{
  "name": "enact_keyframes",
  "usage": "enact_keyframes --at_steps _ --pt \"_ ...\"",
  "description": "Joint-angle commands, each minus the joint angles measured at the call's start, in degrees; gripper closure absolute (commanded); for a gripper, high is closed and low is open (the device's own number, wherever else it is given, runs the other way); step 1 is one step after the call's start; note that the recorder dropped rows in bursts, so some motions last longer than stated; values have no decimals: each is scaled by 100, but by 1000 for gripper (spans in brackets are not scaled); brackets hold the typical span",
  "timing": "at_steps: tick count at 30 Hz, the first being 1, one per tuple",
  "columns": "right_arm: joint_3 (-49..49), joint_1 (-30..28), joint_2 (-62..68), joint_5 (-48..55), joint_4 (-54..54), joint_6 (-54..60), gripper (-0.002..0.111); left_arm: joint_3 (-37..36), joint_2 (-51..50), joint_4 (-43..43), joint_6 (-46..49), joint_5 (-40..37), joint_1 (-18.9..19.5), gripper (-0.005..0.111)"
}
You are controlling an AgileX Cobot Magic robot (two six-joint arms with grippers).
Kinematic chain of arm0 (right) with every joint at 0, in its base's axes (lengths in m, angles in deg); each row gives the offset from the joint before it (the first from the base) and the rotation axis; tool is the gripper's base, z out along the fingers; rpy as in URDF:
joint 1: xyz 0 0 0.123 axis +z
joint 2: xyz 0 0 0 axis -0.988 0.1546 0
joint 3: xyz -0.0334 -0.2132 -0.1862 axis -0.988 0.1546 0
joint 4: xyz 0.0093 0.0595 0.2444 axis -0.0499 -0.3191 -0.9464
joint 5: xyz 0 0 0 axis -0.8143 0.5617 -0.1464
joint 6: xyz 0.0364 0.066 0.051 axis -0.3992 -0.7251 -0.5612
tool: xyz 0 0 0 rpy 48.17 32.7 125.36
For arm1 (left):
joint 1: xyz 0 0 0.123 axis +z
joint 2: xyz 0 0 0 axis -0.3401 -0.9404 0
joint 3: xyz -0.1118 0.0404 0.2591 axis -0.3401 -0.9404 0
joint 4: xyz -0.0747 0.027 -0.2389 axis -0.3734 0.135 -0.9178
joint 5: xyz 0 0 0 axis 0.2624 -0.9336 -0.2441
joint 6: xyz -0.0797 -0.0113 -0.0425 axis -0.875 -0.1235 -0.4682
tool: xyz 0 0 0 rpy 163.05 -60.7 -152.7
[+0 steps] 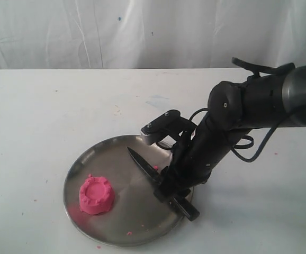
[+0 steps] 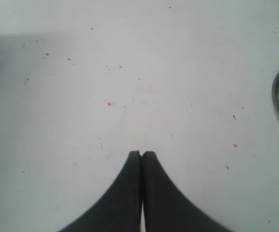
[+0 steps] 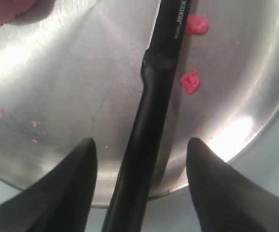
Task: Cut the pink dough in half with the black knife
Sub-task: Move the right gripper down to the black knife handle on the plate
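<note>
Right hand (image 3: 139,150) is spread apart over the black knife (image 1: 161,181), straddling its handle (not gripping). Knife lies at the plate's (image 1: 89,156) 3 o'clock; pink dough (image 1: 96,195), uncut, at 8 o'clock. Left hand (image 2: 142,153) is pressed together over bare worktop (image 2: 130,72).

Spreading white and matte across the scene: the table (image 1: 47,116), carrying a round steel plate (image 1: 89,159) toward the near edge. Lying scattered over the bare surface, tiny pink crumbs (image 2: 109,103), sparse and well apart. Showing just the plate's curved rim at one side in the left wrist view. Overhanging the plate's rim toward the table, the black knife (image 3: 149,121), handle end past the edge.
</note>
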Motion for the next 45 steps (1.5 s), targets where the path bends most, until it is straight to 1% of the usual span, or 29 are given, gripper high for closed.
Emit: enact_keyframes --at_steps 1,7,10,11,14,17,29,35,37,42,45 --pt "20 7 277 -122 -57 56 56 -16 28 -37 0 -27 9 107" --pt "7 7 359 -122 -57 56 57 -16 28 -37 0 -27 9 107" --pt "7 7 359 -108 -57 56 65 -16 28 -37 0 -27 9 107" --pt "7 7 359 -78 -57 56 71 -16 28 -37 0 -27 9 107" --pt "7 7 359 -25 -57 19 81 -16 28 -37 0 -27 9 107" --pt "-1 7 347 114 -57 -9 84 -16 28 -37 0 -27 9 107" --pt "-185 7 -27 1295 67 -405 84 -16 28 -37 0 -27 9 107" --pt "-97 7 -2 1446 513 -741 84 -16 28 -37 0 -27 9 107" --pt "-97 7 -2 1446 525 -750 82 -16 28 -37 0 -27 9 107" --pt "-5 7 50 1396 624 -750 71 -16 28 -37 0 -27 9 107" --pt "7 7 62 1328 624 -750 68 -16 28 -37 0 -27 9 107"
